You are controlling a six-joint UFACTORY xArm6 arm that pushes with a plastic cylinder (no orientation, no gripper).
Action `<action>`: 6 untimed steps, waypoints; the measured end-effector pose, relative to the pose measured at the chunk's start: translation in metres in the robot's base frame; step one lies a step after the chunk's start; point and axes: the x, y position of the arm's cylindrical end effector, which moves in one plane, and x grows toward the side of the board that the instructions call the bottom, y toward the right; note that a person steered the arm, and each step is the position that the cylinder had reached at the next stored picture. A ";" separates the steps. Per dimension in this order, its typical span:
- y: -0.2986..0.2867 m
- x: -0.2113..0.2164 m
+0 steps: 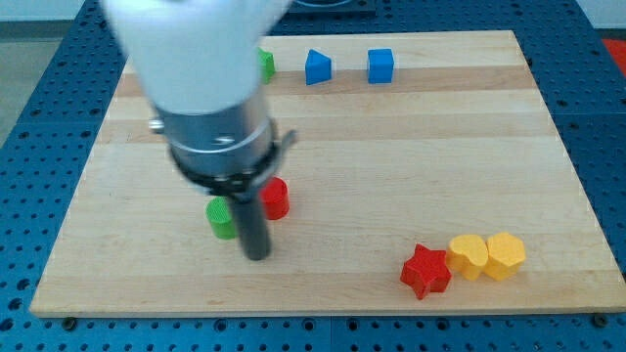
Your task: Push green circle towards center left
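The green circle (221, 218) lies on the wooden board (411, 156) at the lower left of the middle. My tip (256, 256) is just to its right and a little below, close beside it. A red block (276, 198) stands right of the rod, partly hidden by it. The arm's white and dark body covers the board above them.
Another green block (265, 65) peeks out beside the arm at the view's top. A blue block (318, 66) and a blue cube (380, 65) stand along the top edge. A red star (425, 271) and two yellow blocks (468, 256) (506, 254) lie at the lower right.
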 end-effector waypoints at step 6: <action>-0.118 -0.026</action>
